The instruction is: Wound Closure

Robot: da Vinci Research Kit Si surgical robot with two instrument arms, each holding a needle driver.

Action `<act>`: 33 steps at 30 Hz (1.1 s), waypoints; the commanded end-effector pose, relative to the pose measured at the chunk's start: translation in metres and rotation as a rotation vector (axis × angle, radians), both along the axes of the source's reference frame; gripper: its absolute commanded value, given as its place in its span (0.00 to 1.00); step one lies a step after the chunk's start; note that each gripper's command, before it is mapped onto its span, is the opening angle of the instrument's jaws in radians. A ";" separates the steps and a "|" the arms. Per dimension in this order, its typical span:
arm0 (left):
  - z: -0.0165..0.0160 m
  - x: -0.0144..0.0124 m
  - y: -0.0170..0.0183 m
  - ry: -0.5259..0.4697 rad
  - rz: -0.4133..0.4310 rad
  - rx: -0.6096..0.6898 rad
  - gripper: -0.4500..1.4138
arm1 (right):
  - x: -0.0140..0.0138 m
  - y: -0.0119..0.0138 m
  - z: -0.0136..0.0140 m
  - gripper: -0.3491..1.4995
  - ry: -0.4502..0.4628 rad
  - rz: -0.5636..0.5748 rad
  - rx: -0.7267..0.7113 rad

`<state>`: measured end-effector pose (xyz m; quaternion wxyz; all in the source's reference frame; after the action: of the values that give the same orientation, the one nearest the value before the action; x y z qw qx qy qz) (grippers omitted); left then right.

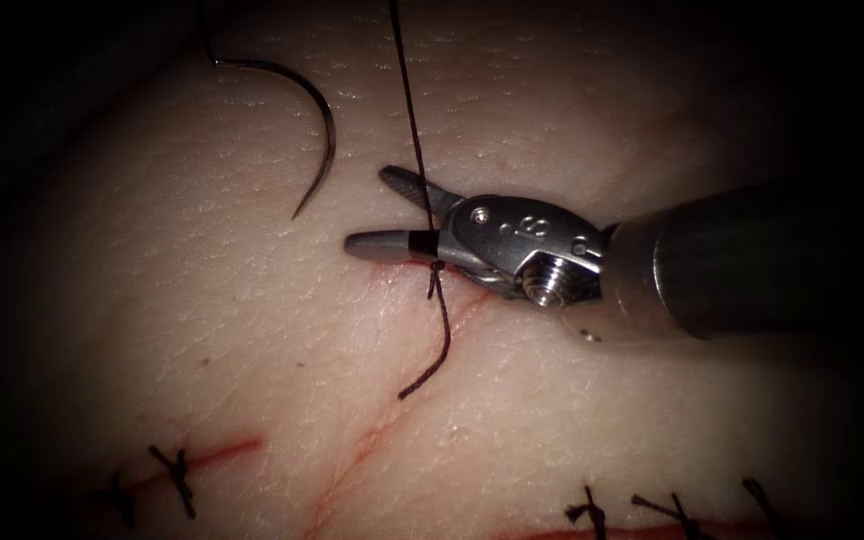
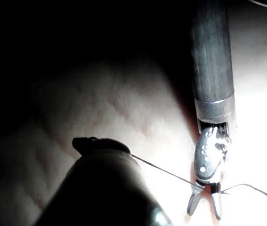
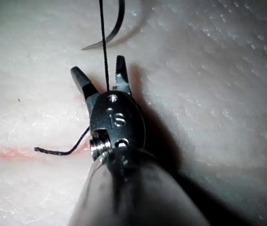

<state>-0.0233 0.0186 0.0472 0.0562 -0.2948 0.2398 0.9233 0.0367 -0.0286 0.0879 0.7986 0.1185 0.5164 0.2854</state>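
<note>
Right arm's silver wristed tool (image 1: 392, 212) over the pale pork tissue (image 1: 572, 420), jaws spread wide around the taut dark thread (image 1: 407, 100), gripping nothing. Knot and short curled thread tail (image 1: 439, 345) just below the jaws, on the thin red cut (image 1: 377, 430). Curved dark steel needle (image 1: 320, 130) hanging on its thread just above the tissue, up-left of the jaws. Left arm's dark tool (image 2: 84, 142) clamped on the thread.
</note>
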 end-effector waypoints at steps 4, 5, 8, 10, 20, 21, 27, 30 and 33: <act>0.0003 -0.0005 0.0002 -0.002 0.001 -0.003 0.00 | 0.0010 -0.0004 0.0009 0.99 0.000 0.001 -0.001; 0.0002 -0.0005 0.0001 -0.003 -0.001 -0.005 0.00 | 0.0010 -0.0003 0.0009 0.98 0.003 0.002 -0.003; -0.0001 -0.0006 0.0000 -0.003 0.003 -0.011 0.00 | 0.0011 -0.0003 0.0010 0.97 0.003 0.002 -0.003; -0.0002 -0.0007 -0.0002 -0.005 0.004 -0.012 0.00 | 0.0011 -0.0005 0.0009 0.82 0.015 0.009 -0.010; -0.0010 -0.0002 -0.0009 -0.011 0.005 -0.021 0.00 | 0.0014 -0.0009 0.0002 0.00 0.094 -0.018 -0.112; -0.0011 -0.0001 -0.0009 -0.012 0.006 -0.021 0.00 | 0.0012 -0.0008 0.0001 0.00 0.095 -0.022 -0.116; -0.0012 0.0017 -0.0013 -0.019 0.008 -0.033 0.00 | -0.0016 -0.0003 -0.0012 0.67 0.128 -0.019 -0.117; -0.0010 0.0019 -0.0013 -0.015 0.005 -0.034 0.00 | -0.0020 -0.0001 -0.0014 0.99 0.100 0.008 -0.115; -0.0009 0.0018 -0.0013 -0.015 0.005 -0.035 0.00 | -0.0029 -0.0005 -0.0015 0.99 0.110 0.004 -0.106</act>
<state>-0.0208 0.0170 0.0457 0.0507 -0.3025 0.2537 0.9173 0.0332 -0.0284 0.0859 0.7741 0.0895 0.5738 0.2519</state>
